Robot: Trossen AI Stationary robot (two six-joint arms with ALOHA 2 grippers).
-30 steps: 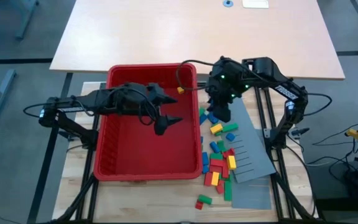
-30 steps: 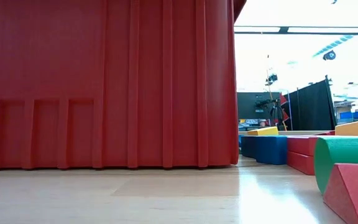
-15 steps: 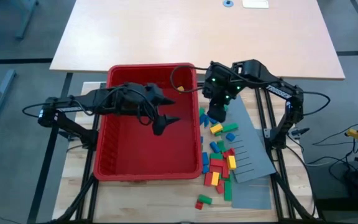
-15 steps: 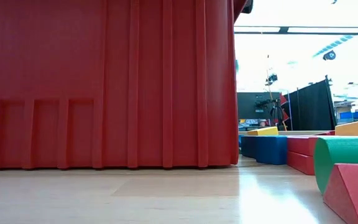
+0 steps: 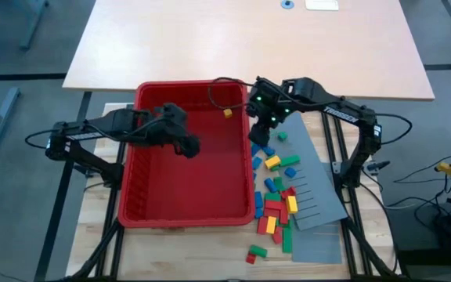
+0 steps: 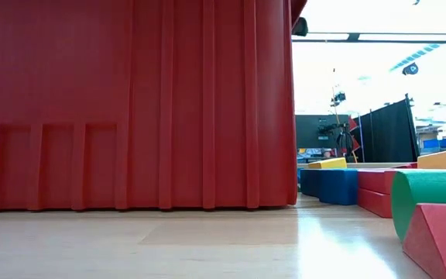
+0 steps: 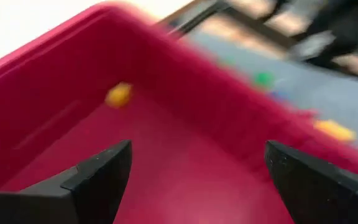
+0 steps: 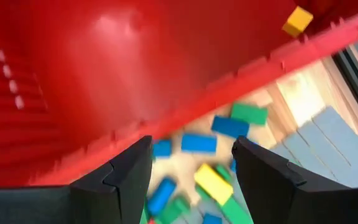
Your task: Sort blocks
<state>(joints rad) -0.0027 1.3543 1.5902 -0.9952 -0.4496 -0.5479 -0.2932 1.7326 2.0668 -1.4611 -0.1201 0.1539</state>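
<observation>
A: Table [image 5: 92, 235] of pale wood slats carries everything, and the big red bin [image 5: 186, 205] fills its left half. In the low view the bin's ribbed wall [image 6: 130, 101] blocks most of the sight.

B: And right of the bin?

A: A flat grey slotted panel [image 5: 319, 192] lies on the wood, angled, just beside the bin's right wall. The blocks [image 5: 276, 196] are scattered between that wall and the panel, some lying on the panel, red, green, blue and yellow together. Two more lie apart near the table's front edge.

B: The arms?

A: The left gripper [image 5: 188, 146] hangs over the inside of the bin, toward its back half. Its wrist view shows the two fingers [image 7: 98, 177] spread wide with bare red floor between them, gripping nothing.

B: The right one?

A: The right gripper [image 5: 258, 135] is over the bin's right rim near the back corner. From its wrist camera the fingers [image 8: 126, 177] stand apart, the rim running across between them, with blue, green and yellow blocks [image 8: 201, 162] on the wood below. Nothing is held there either.

B: Anything inside the bin?

A: One yellow block [image 5: 227, 113], seen against the red near the back right corner. It shows small in the left wrist view [image 7: 118, 94] and in the right wrist view [image 8: 298, 21]. Whether it rests on the floor I cannot tell.
</observation>
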